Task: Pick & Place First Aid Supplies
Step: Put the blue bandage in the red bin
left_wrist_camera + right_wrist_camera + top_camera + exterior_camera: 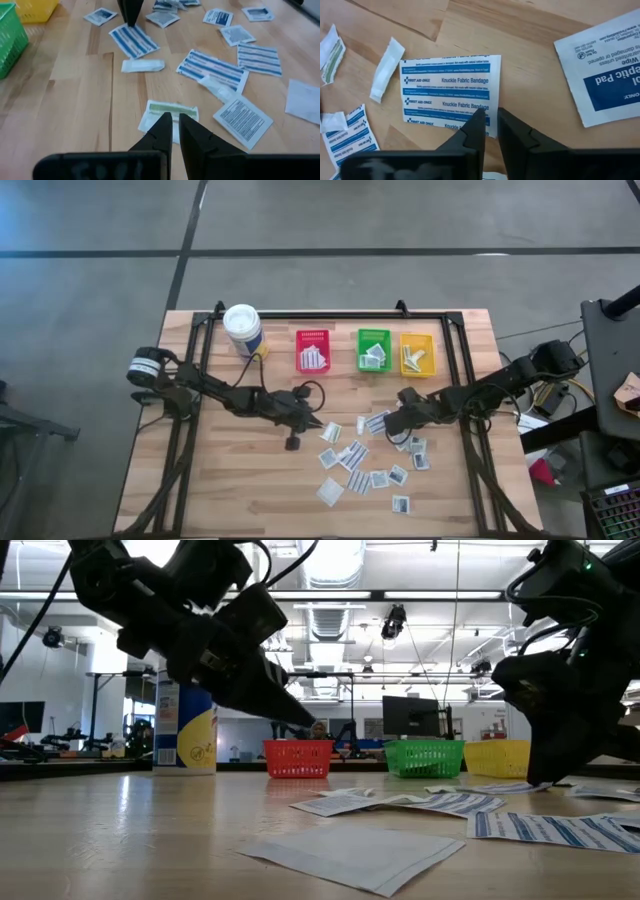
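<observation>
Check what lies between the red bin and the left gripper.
High view: only bare wooden table lies between the red bin and the left gripper; no packets there.

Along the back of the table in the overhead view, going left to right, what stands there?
White cylindrical canister with a yellow label → red plastic bin → green plastic bin → yellow plastic bin. Each bin already holds white paper packets.
</observation>
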Robot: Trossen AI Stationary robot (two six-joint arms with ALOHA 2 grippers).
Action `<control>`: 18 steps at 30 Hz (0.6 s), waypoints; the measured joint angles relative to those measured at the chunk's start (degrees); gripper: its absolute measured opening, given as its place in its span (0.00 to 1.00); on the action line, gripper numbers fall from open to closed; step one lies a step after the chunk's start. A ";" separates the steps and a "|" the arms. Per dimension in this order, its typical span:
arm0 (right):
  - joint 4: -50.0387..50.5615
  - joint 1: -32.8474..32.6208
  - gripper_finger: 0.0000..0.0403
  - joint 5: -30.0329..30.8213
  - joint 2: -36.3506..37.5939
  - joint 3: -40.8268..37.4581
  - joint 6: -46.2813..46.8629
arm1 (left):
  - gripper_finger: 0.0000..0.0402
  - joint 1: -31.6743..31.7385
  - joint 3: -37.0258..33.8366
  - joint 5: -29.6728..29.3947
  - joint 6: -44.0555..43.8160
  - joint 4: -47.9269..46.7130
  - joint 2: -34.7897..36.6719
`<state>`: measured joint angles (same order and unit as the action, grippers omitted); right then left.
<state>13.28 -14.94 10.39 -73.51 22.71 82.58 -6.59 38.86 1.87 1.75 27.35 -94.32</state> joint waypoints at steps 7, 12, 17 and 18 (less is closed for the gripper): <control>-0.23 0.00 0.04 -0.12 -0.01 0.22 -2.32 | 0.07 0.02 -1.28 -0.95 -0.15 0.05 0.00; -0.20 -0.06 0.02 -0.31 -0.01 0.70 -5.04 | 0.07 0.02 -1.54 -0.97 -2.02 0.03 0.02; -0.46 -0.13 0.02 -1.18 0.19 1.70 -9.15 | 0.07 0.01 -1.52 -0.98 -6.69 -0.43 0.04; -0.44 -0.11 0.02 -1.12 0.21 1.89 -9.75 | 0.07 -0.06 -1.54 -0.97 -7.83 -0.45 0.04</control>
<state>12.84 -15.05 9.28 -73.30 24.60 72.83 -6.65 37.32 0.90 -6.08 26.89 -94.28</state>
